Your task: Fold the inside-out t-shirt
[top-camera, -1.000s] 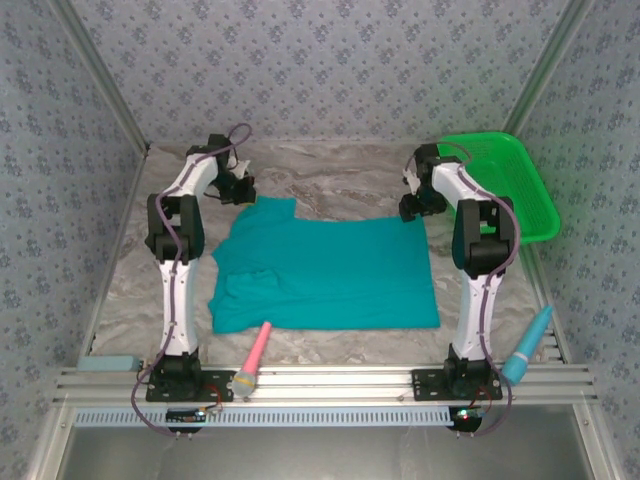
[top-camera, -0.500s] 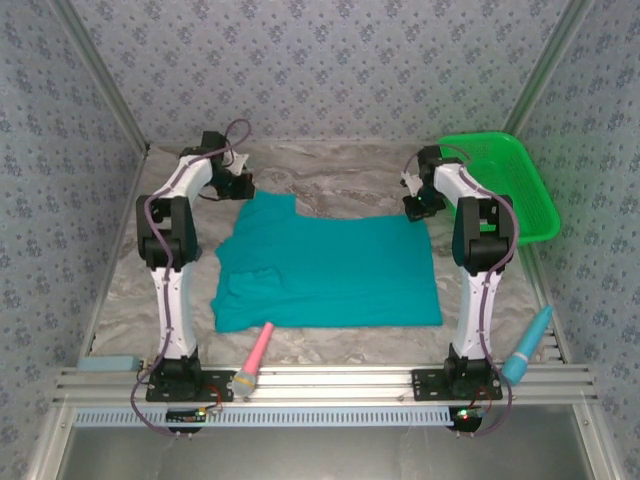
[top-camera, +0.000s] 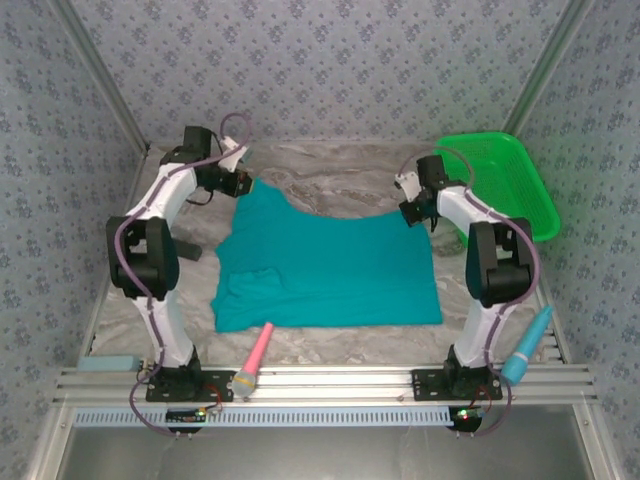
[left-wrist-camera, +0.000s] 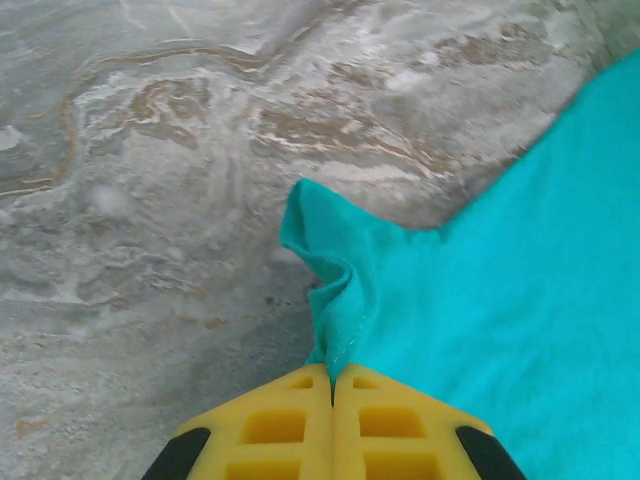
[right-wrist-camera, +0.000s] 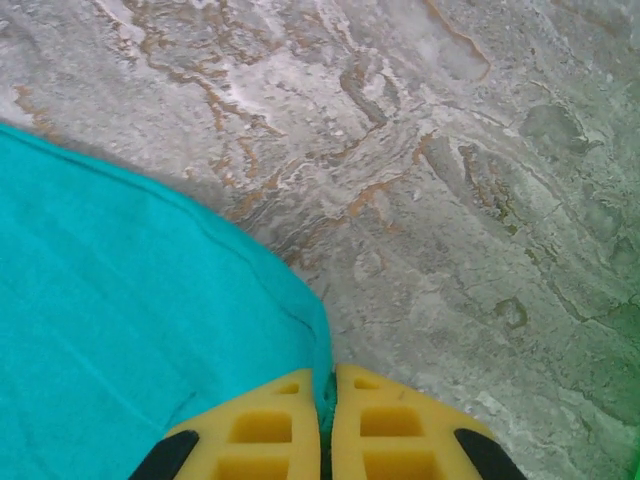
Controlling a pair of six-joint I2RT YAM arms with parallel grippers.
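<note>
1. The inside-out t-shirt (top-camera: 330,270) lies spread on the table (top-camera: 330,165), between the two arms, its near edge just beyond the arm bases; the green basket (top-camera: 490,138) stands apart at the far right.
2. Left gripper (top-camera: 236,184): clenched on the far left corner of the shirt; in the left wrist view the yellow pads of the gripper (left-wrist-camera: 332,375) meet on a bunched fold of teal cloth (left-wrist-camera: 500,300) that rises from the table.
3. Right gripper (top-camera: 412,212): clenched on the far right corner; in the right wrist view the gripper (right-wrist-camera: 325,385) pinches the cloth edge (right-wrist-camera: 130,300) with only a narrow gap visible between the pads.
4. Step in hand, as a judgement: the grasp of both far corners is complete and the first fold is about to begin; the body of the shirt lies flat and unfolded.
5. Next move, as a judgement: raise both corners together and carry the far edge toward the near edge; keep the two arms level and matched in pace so the edge stays taut; lay the corners down in line with the near corners before release.
6. Difference from the earlier frames: the right gripper stood open over its corner and has now closed; the left arm has drawn back toward the far left, pulling its corner out; the far edge, formerly straight, now sags in a curve between the two grippers.
</note>
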